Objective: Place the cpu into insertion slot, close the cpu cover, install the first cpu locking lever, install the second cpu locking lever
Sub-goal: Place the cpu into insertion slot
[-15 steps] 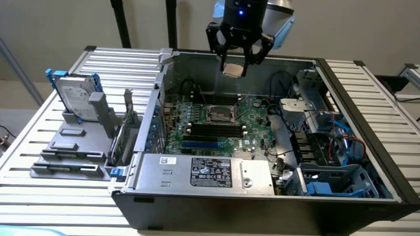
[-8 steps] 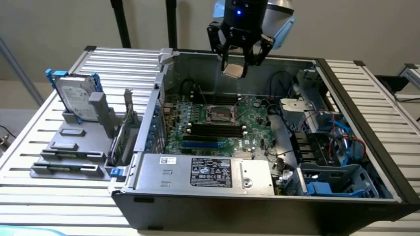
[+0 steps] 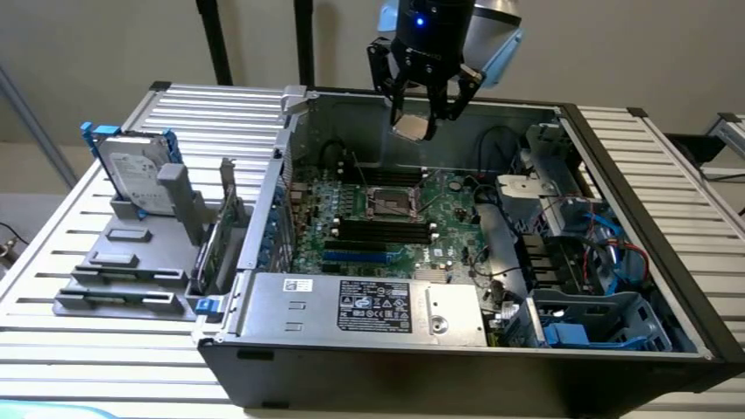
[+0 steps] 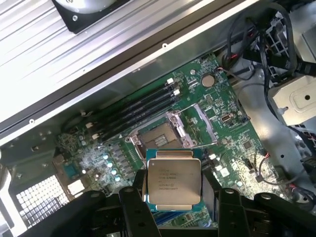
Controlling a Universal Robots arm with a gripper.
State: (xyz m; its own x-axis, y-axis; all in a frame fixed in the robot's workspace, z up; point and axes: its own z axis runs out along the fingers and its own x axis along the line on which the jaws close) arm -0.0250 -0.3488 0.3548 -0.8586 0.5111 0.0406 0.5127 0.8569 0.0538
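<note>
My gripper [image 3: 421, 112] hangs above the open computer case, near its back wall, shut on the cpu [image 3: 413, 129], a flat pale silver square. In the wrist view the cpu [image 4: 174, 183] sits between the black fingers [image 4: 132, 205], its printed face up. Below it on the green motherboard [image 3: 448, 223] lies the insertion slot [image 3: 390, 202], a square black socket with a metal rim, uncovered. The wrist view shows the insertion slot [image 4: 154, 134] with the cpu cover [image 4: 201, 124] swung open beside it, and thin wire levers standing loose around it. The cpu is well above the slot, not touching it.
Black empty memory slots [image 3: 379, 231] flank the socket. The power supply [image 3: 366, 307] sits at the case's front, and blue cables and a drive cage [image 3: 594, 262] are on the exterior view's right. A hard drive [image 3: 134, 170] and grey holders rest on the slatted table [image 3: 70, 262] at the left.
</note>
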